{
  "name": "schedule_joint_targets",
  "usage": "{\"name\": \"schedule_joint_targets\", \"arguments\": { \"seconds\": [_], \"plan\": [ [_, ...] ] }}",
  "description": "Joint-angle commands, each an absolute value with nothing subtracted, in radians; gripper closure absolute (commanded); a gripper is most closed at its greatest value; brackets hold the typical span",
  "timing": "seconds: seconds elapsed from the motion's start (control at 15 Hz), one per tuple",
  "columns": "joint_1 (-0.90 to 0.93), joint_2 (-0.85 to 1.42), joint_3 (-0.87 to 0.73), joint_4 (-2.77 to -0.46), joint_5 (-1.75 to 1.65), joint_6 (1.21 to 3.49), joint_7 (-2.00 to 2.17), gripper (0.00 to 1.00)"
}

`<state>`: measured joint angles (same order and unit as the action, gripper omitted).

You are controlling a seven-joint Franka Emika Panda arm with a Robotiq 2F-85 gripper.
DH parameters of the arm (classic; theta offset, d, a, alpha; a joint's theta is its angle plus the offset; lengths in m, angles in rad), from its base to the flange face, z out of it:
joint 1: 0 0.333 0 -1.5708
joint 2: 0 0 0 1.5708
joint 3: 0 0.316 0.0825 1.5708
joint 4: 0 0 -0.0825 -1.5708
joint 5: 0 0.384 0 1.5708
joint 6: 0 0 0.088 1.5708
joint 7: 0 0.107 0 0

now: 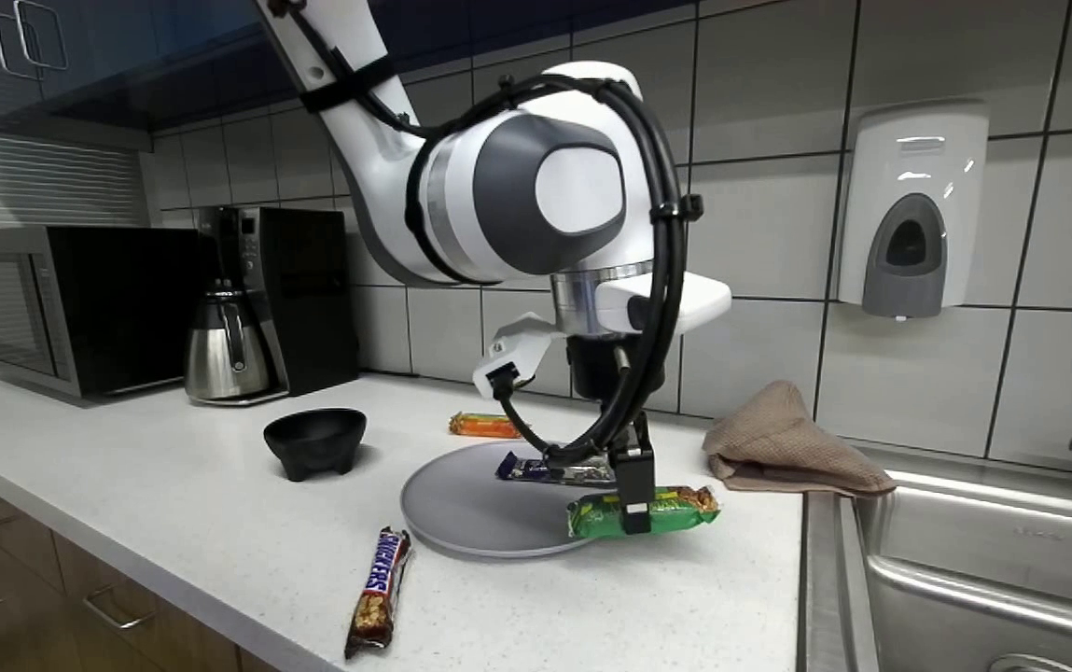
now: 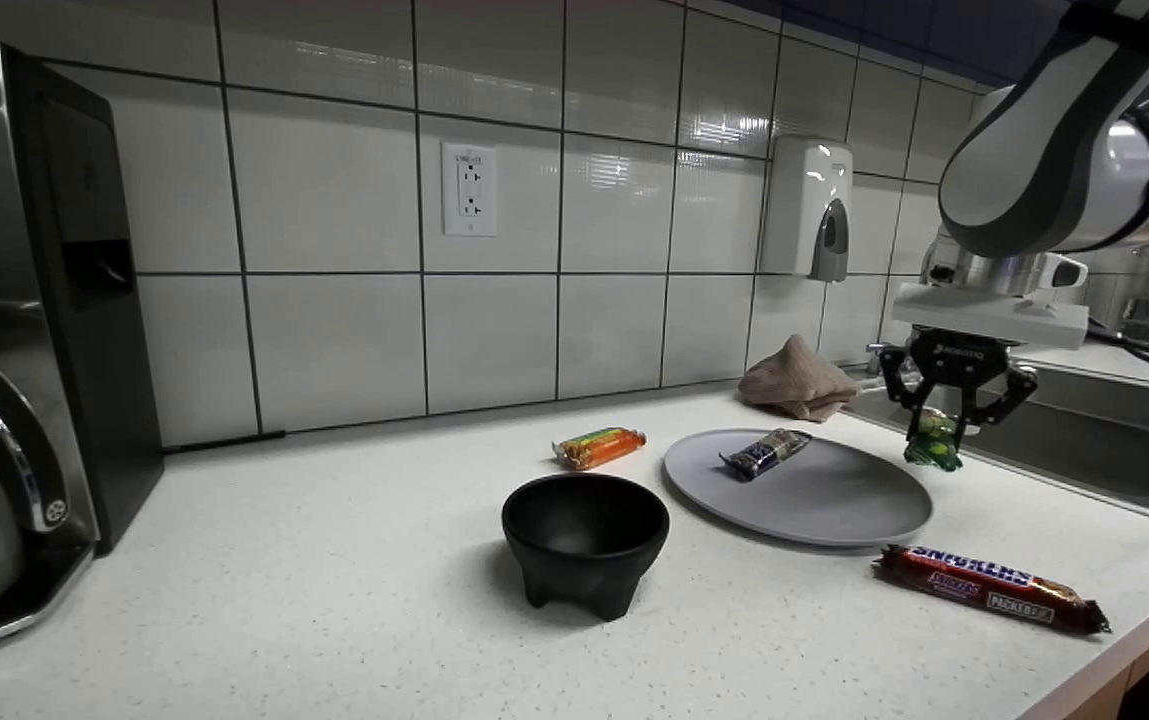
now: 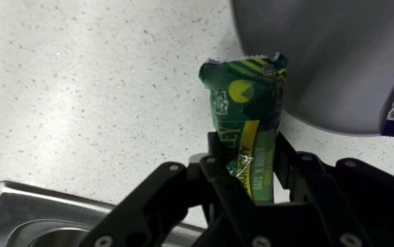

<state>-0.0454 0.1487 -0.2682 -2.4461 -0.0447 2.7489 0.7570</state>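
My gripper (image 3: 246,147) is shut on a green granola bar (image 3: 241,89), with one finger along each side of the wrapper. In both exterior views the jaws point down and the green bar (image 1: 680,511) is at the sink-side edge of the grey plate (image 1: 480,513), seemingly a little above the counter. The wrist view shows the bar's far end overlapping the plate rim. A dark-wrapped bar (image 2: 766,453) lies on the plate. Off the plate, a Snickers bar (image 1: 379,588) rests near the counter's front edge, and an orange-wrapped bar (image 2: 602,447) lies towards the wall.
A black footed bowl (image 2: 584,550) stands beside the plate. A brown cloth (image 1: 783,443) lies by the wall next to the steel sink (image 1: 983,597). A coffee machine (image 1: 298,299) and microwave (image 1: 125,299) stand at the far end; a soap dispenser (image 1: 913,205) hangs on the tiles.
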Motion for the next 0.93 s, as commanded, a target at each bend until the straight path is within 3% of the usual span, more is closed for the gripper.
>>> {"name": "schedule_joint_targets", "arguments": {
  "seconds": [0.0,0.87],
  "plan": [
    [-0.029,0.138,-0.251,-2.422,-0.065,2.725,0.827,0.86],
    [0.027,0.22,-0.204,-2.323,-0.049,2.69,0.971,0.86]
  ]
}}
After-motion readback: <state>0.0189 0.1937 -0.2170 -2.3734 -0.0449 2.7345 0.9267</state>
